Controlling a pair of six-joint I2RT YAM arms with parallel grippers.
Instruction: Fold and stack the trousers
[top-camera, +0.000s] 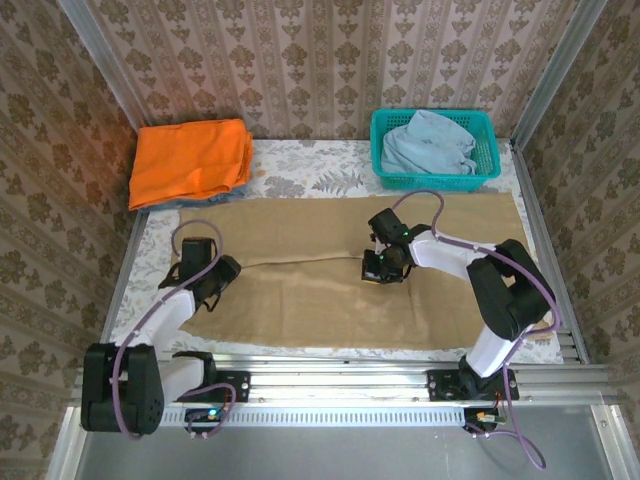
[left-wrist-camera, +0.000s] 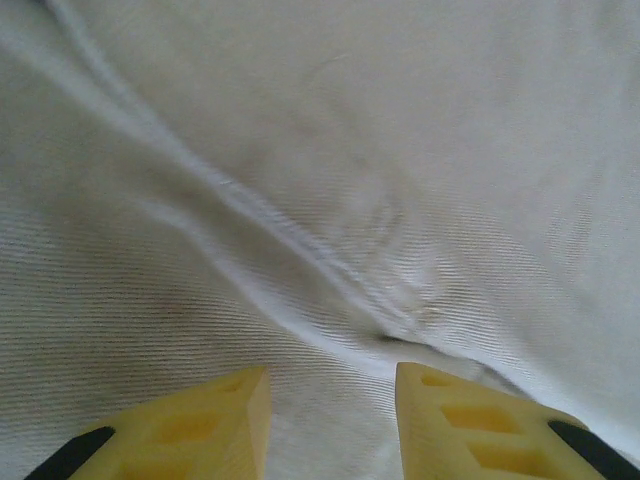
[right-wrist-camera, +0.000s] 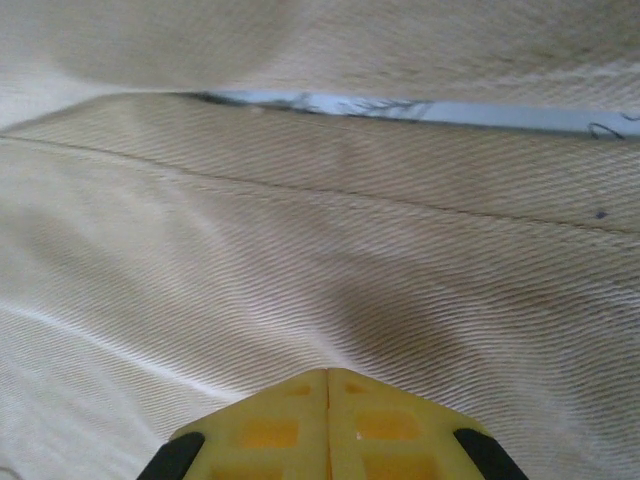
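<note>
The tan trousers (top-camera: 330, 300) lie spread flat across the table, opened out with the legs side by side. My left gripper (top-camera: 222, 272) moves low over their left end. In the left wrist view this gripper (left-wrist-camera: 333, 400) is open, its yellow fingertips (left-wrist-camera: 225, 410) apart above a raised crease in the trousers (left-wrist-camera: 300, 250). My right gripper (top-camera: 378, 272) sits on the trousers near the gap between the legs. Close up, the right gripper (right-wrist-camera: 328, 375) is shut, tips pressed together against the trousers (right-wrist-camera: 300, 250), with no cloth seen between them.
A folded orange garment (top-camera: 190, 160) lies at the back left. A teal basket (top-camera: 490, 150) at the back right holds a pale blue garment (top-camera: 428, 142). The patterned table cover (top-camera: 300, 180) shows behind the trousers. Metal rails edge the table.
</note>
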